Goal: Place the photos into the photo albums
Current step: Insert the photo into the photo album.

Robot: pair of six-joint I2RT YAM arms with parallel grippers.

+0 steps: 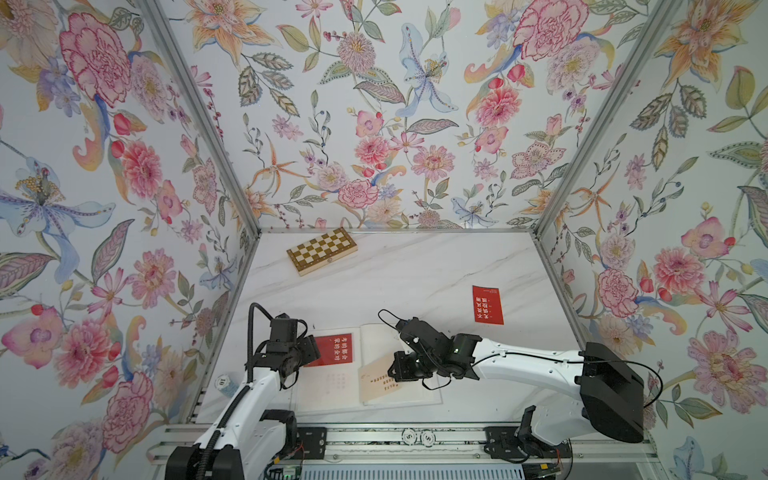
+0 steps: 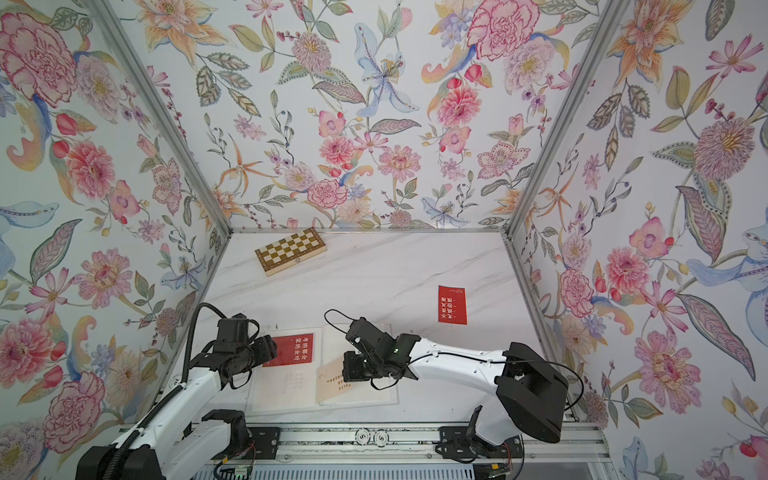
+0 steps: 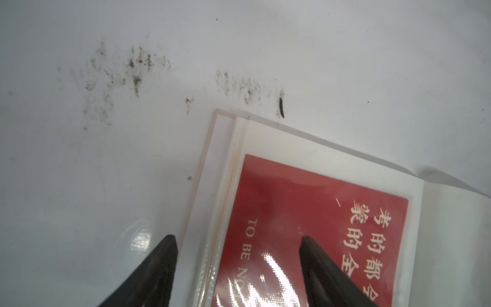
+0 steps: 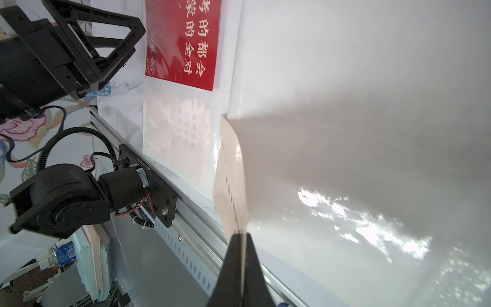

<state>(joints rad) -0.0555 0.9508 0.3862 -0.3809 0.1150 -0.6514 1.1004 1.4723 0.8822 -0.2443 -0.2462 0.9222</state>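
Note:
The photo album point(image 1: 374, 338) lies open at the table's front middle. A red photo point(image 1: 337, 348) sits in the upper clear sleeve of its left page, with a faint cream photo point(image 1: 334, 380) in the sleeve below it. My left gripper point(image 3: 237, 239) is open and straddles the album's outer edge, one finger over the table and the other over the red photo point(image 3: 305, 207). My right gripper point(image 4: 243, 235) is shut on the edge of a cream photo point(image 4: 229, 186) that lies tilted on the right page point(image 1: 380, 382). Another red photo point(image 1: 487, 304) lies loose at the right.
A checkered wooden chessboard box point(image 1: 322, 250) rests at the back left. A small blue cylinder point(image 1: 224, 380) sits by the left wall. Flowered walls close in the left, back and right sides, and a metal rail point(image 1: 415, 449) runs along the front.

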